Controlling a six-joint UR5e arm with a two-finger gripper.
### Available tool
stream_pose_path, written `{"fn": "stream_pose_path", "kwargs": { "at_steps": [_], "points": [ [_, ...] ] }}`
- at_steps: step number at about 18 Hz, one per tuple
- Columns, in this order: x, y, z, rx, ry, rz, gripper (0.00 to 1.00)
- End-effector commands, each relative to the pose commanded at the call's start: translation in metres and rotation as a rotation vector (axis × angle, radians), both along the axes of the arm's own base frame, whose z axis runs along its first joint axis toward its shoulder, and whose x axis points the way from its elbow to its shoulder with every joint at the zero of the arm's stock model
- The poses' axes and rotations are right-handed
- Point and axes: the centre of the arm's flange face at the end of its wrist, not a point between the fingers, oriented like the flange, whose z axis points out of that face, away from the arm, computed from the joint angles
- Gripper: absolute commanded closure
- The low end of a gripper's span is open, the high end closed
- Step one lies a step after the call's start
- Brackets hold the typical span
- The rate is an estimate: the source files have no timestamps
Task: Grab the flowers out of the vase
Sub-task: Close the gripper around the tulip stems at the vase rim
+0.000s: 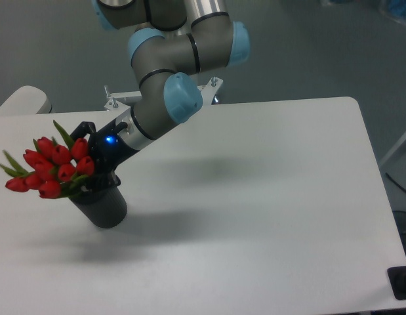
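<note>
The flowers (48, 168), a bunch of red tulip buds with thin green leaves, lean out to the left from the vase (104, 207), a dark matte cylinder standing at the left of the white table (255, 197). My gripper (92, 161) is just above the vase rim, right behind the buds. It looks open, with one finger above the bunch and the other low by the rim. The stems lie between the fingers, mostly hidden by the buds and the gripper. A blue light glows on the gripper body.
A metal bracket (117, 100) sticks up at the table's far edge behind the arm. A pale rounded surface (19, 102) lies beyond the table's left corner. A black object (403, 282) sits off the front right corner.
</note>
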Motion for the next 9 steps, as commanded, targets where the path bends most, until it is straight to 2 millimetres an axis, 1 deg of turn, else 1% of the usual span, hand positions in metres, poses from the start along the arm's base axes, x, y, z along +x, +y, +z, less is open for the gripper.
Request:
{"fn": "stream_pose_path", "kwargs": {
  "at_steps": [1, 6, 9],
  "points": [
    [-0.001, -0.001, 0.002, 0.003, 0.001, 0.003, 1.00],
    [-0.008, -0.002, 0.016, 0.002, -0.026, 0.047, 1.00],
    [-0.011, -0.001, 0.034, 0.007, -0.070, 0.088, 1.00]
  ]
}}
